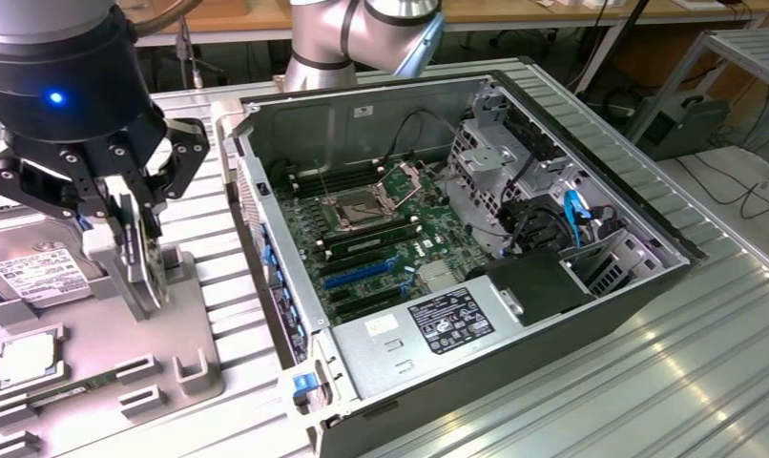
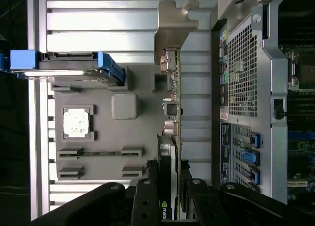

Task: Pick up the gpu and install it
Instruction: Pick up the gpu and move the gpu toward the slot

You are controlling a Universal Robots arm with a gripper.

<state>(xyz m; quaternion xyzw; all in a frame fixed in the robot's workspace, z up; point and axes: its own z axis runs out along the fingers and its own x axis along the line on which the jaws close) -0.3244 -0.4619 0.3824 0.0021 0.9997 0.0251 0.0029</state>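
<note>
Where the end effector [image 2: 170, 182] grips, the gpu [image 2: 167, 152] stands edge-on.

Exterior view: raised, angled down on the table [image 1: 690, 382], with the open computer case [image 1: 487, 239] mid-frame and the gray parts tray [image 1: 194, 324] at the exterior view's left. The arm's pincer [image 1: 133, 250] is very near the lens. Wrist view: sits just behind the pincer [image 2: 170, 189], faces down along its fingers, close over the tray [image 2: 98, 137]. The 2 views share the tray, the pincer-held gpu [image 2: 173, 95] and the case wall [image 2: 241, 88] next to the tray.
</note>
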